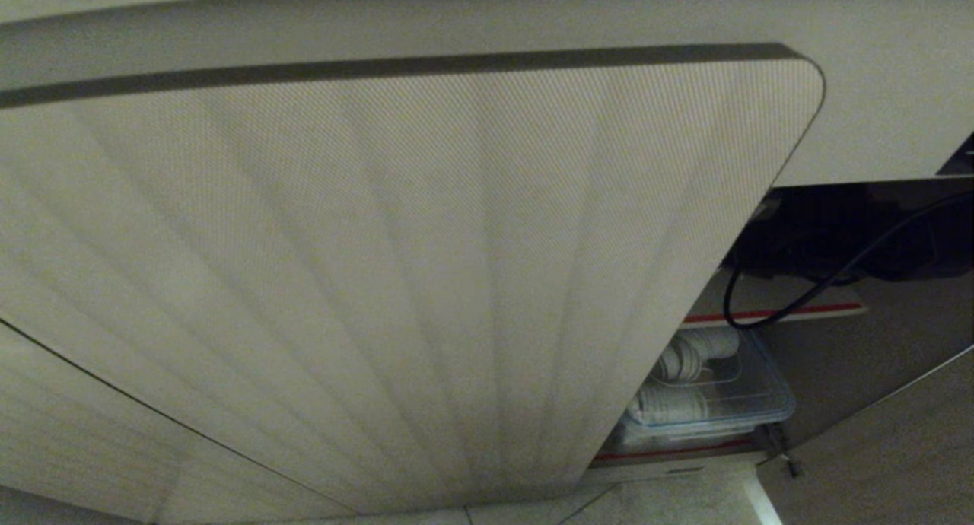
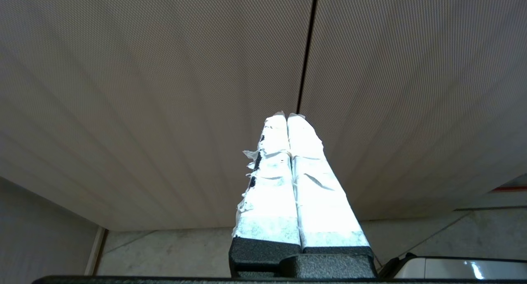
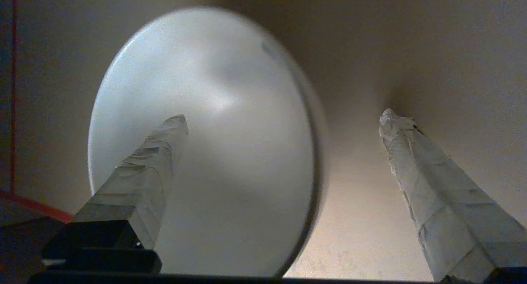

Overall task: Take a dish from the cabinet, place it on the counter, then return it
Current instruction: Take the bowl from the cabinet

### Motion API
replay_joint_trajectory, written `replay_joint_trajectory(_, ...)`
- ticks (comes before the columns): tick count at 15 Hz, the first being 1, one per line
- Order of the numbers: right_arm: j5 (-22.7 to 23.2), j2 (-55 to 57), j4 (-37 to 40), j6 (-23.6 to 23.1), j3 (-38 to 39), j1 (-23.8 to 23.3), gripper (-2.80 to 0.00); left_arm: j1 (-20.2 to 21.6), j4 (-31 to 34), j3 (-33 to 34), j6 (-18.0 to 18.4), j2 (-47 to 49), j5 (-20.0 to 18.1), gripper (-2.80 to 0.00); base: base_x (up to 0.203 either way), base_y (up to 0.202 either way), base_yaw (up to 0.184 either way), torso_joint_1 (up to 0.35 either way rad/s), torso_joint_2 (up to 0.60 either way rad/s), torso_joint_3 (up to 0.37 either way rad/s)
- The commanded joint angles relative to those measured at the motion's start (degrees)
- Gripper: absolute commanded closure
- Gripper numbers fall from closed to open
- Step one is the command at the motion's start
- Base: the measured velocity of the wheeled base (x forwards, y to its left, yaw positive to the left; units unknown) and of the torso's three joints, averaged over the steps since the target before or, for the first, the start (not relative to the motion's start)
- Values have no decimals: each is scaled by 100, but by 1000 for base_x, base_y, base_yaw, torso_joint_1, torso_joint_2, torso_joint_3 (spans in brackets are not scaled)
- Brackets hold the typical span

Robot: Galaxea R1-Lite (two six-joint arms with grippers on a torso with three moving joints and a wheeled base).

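Your dish (image 3: 230, 152) is a plain white round bowl, seen from the open side, smooth glossy inside with a soft highlight near the middle and a tiny blue-grey mark just under the rim. It's blurred at the rim. It sits on a beige-brown shelf (image 3: 362, 218) inside the cabinet; the shelf's red front edge shows at one side of the right wrist view.

Your right claw (image 3: 284, 115) is spread wide, holding nothing. One taped finger (image 3: 152, 160) overlaps the bowl's inside in view, the other stands well off past the rim, so the near rim falls between the two. You can't tell whether the finger over the bowl touches it.

Your left claw (image 2: 287, 117) is pressed together, empty, parked facing the fluted cabinet doors (image 2: 164, 90) near the seam between them.

Head view: a fluted door (image 1: 396, 281) fills most of it. Through the gap at its right you get only a sliver of the cabinet: a red-edged shelf (image 1: 784, 312), a black cable (image 1: 799, 297), and a clear tub (image 1: 761, 403) with whitish items you can't make out. The dish and the right claw are hidden there
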Motion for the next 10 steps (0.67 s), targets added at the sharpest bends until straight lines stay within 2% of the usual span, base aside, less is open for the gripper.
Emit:
replay_joint_trajectory(1, 15, -67, -1, -1, 74, 12, -280, 2, 0, 0, -4, -2, 3, 0, 0, 0, 0, 0, 0, 0)
replay_joint_trajectory(10, 15, -94, -19, -1, 144, 12, -280, 2, 0, 0, -4, -2, 3, 0, 0, 0, 0, 0, 0, 0)
